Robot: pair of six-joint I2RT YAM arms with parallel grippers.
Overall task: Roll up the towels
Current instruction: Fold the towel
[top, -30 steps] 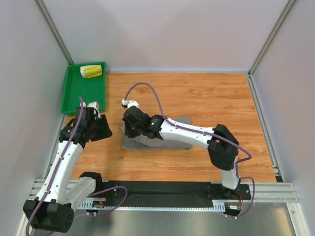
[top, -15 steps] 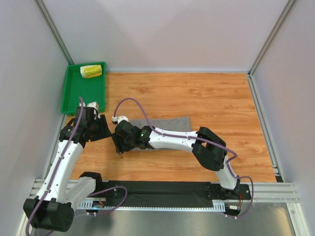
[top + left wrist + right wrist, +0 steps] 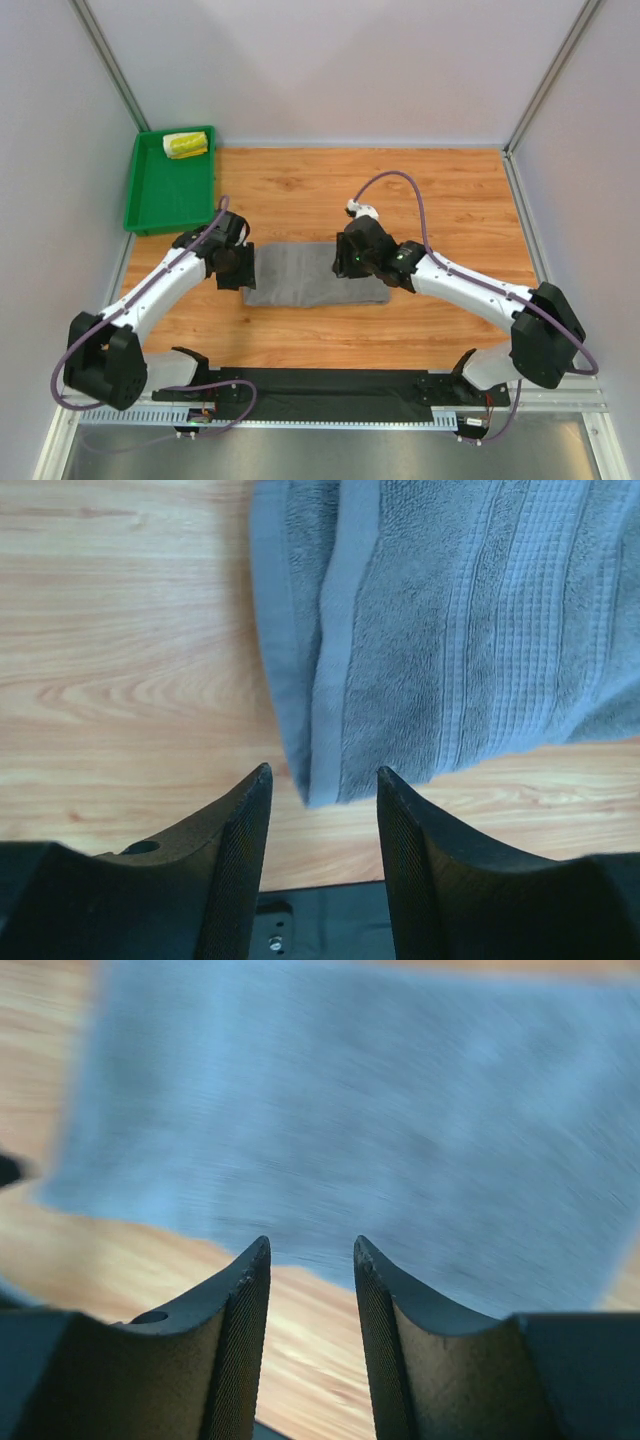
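Handling as soft, limp, light cloth: grey towel (image 3: 305, 277) folded flat on table (image 3: 450, 200), between both grippers. Pinch doubled hem at left end. Left gripper (image 3: 323, 772) and right gripper (image 3: 311, 1244) half parted, empty.

Two towels, one rolled.
I see grey towel (image 3: 310, 275) folded flat on surface (image 3: 430, 190); yellow-white towel (image 3: 185, 145) rolled in green tray (image 3: 165, 195).

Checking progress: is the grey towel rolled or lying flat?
Flat, not rolled: the grey towel lies folded in layers, its stacked edges visible in the left wrist view.
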